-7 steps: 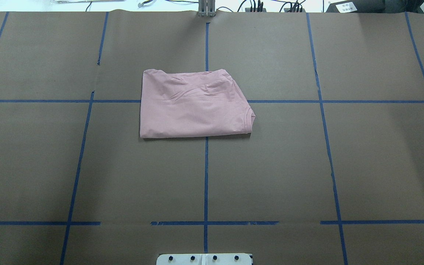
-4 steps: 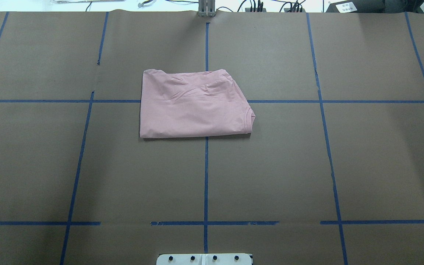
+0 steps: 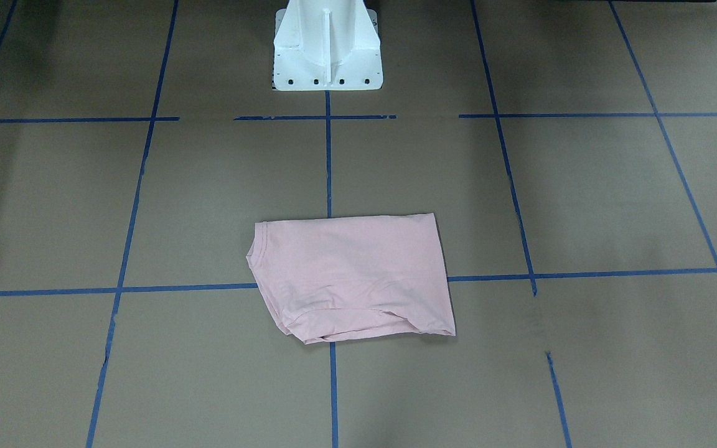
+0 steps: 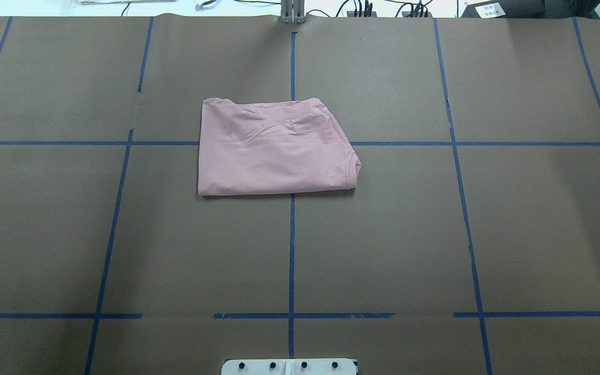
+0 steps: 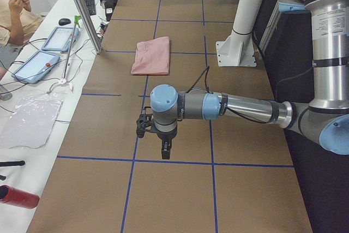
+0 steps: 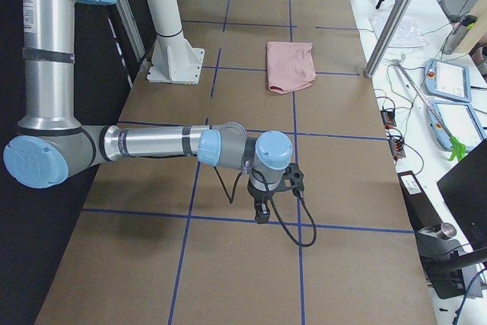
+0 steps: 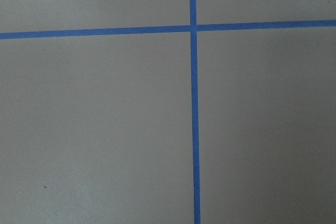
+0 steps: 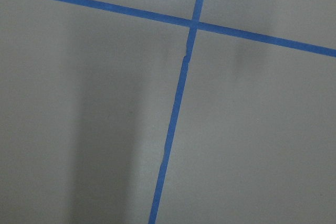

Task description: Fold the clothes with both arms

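The pale pink T-shirt (image 4: 274, 148) lies folded into a compact rectangle, plain side up, near the table's middle. It also shows in the front-facing view (image 3: 352, 274) and in both side views (image 5: 152, 55) (image 6: 289, 66). Its print is hidden. My left gripper (image 5: 163, 154) hangs over bare paper far from the shirt, towards the table's left end. My right gripper (image 6: 262, 215) hangs likewise towards the right end. Both show only in the side views, so I cannot tell whether they are open or shut. The wrist views show only paper and tape.
Brown paper with a blue tape grid (image 4: 291, 250) covers the table. The white pedestal base (image 3: 327, 50) stands at the robot's side. A metal post (image 5: 82, 9), tablets (image 5: 60, 37) and cables lie along the far edge, where a person sits.
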